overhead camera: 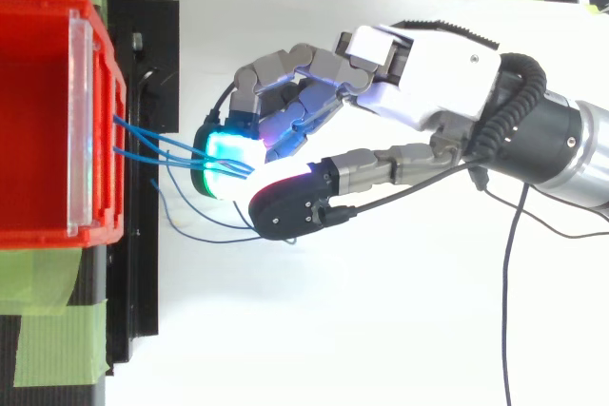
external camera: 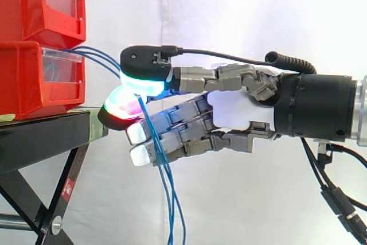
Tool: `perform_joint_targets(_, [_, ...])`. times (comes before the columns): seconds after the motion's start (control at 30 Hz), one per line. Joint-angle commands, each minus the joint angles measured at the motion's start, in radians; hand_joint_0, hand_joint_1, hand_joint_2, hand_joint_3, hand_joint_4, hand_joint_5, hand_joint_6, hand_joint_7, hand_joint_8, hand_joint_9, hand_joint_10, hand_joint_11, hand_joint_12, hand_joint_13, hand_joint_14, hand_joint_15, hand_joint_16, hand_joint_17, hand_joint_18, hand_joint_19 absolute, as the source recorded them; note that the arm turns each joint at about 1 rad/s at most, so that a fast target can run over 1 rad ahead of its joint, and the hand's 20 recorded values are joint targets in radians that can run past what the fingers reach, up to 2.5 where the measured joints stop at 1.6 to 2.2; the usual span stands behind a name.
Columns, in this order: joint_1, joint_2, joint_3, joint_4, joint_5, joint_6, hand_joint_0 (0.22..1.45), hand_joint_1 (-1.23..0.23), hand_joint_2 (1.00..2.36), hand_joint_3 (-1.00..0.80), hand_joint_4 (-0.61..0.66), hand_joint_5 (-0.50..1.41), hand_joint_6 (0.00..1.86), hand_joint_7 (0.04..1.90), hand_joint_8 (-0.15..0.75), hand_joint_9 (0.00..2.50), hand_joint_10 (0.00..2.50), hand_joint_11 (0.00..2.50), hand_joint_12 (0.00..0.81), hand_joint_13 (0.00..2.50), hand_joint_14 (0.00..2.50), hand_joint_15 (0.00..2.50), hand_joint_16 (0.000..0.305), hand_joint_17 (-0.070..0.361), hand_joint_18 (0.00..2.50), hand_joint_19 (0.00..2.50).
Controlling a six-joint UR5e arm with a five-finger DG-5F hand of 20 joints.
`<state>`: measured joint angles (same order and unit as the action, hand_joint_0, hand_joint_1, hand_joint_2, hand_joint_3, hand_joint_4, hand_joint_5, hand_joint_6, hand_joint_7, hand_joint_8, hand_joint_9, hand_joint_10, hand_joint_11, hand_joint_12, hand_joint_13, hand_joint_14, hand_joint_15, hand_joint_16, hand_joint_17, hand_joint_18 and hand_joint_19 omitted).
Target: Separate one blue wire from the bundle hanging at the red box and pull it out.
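Observation:
Several thin blue wires leave the front of the lower red bin and run right to my hand. The hand comes in level from the right, just off the bin's front. Its fingers are curled, and the wires pass between a cyan-glowing pad above and a red-magenta pad below. Under the pinch the wires hang down across two white pads. From above, the blue wires fan from the bin into the glowing pads. How many wires are pinched I cannot tell.
A second red bin is stacked on the lower one. Both rest on a black stand with green tape at its edge. One loose blue wire loops below the hand. A white curtain hangs behind.

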<state>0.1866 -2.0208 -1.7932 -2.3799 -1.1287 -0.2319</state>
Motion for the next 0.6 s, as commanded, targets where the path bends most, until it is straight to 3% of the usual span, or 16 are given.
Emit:
perform_joint_targets(0.0, [0.002, 0.000, 0.002, -0.007, 0.000, 0.043, 0.64, -0.62, 1.02, -0.23, 0.21, -0.22, 0.84, 1.03, 0.349, 0.79, 0.02, 0.75, 0.415, 1.25, 0.01, 0.40, 0.041, 0.093, 0.48, 0.25])
perform_joint_targets(0.27, [0.002, -0.001, 0.000, -0.010, -0.031, 0.146, 0.64, -0.61, 1.02, -0.23, 0.21, -0.22, 0.84, 1.03, 0.348, 0.78, 0.02, 0.73, 0.400, 1.50, 0.02, 0.80, 0.042, 0.094, 0.50, 0.29])
perform_joint_targets(0.57, [0.002, -0.001, 0.000, -0.019, -0.037, 0.149, 0.64, -0.61, 1.02, -0.24, 0.20, -0.22, 0.84, 1.03, 0.345, 0.78, 0.02, 0.76, 0.357, 1.54, 0.03, 1.11, 0.045, 0.101, 0.51, 0.36])
